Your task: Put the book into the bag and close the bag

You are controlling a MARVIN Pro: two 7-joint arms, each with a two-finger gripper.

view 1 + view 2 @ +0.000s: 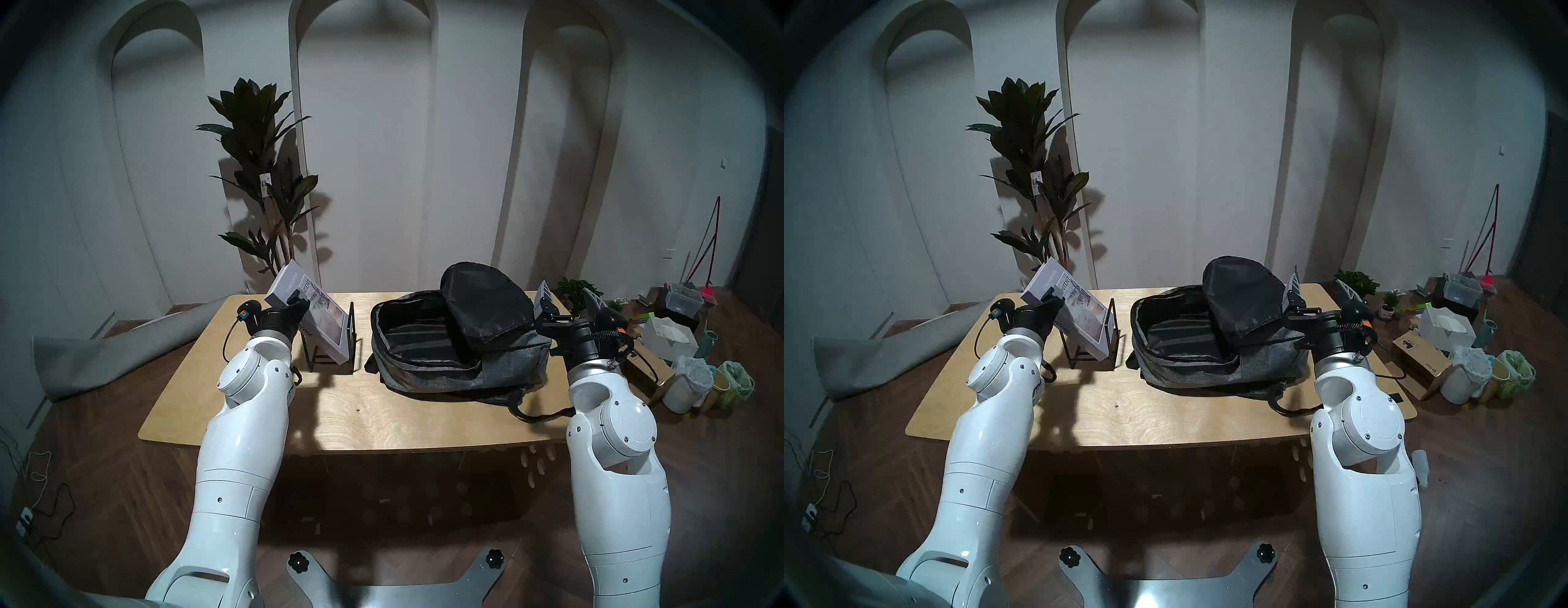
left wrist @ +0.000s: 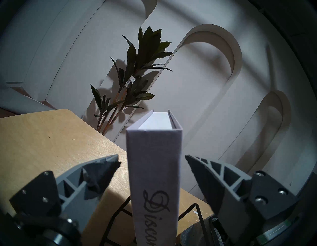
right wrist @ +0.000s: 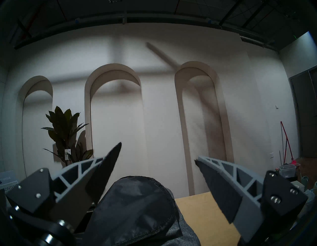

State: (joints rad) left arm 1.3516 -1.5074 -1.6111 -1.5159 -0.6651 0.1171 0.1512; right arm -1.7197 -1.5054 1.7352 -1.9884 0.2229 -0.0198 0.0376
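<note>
The white book [image 1: 324, 322] leans tilted in a black wire stand [image 1: 351, 335] at the table's back left. In the left wrist view its spine [image 2: 154, 163] with script lettering stands between my fingers. My left gripper [image 1: 292, 303] [image 2: 152, 159] straddles the spine, open, with a narrow gap showing on each side. The grey bag [image 1: 500, 365] lies open mid-table, its black-lined flap [image 1: 483, 297] [image 3: 137, 197] standing up. My right gripper [image 1: 566, 297] [image 3: 157, 152] hovers open at the bag's right, beside the flap, holding nothing.
The wooden table [image 1: 382, 416] carries the stand and bag. A tall potted plant [image 1: 263, 170] stands behind its back left corner. A grey rolled mat [image 1: 106, 352] lies on the floor left. A cardboard box [image 1: 649, 365] and several containers crowd the floor right.
</note>
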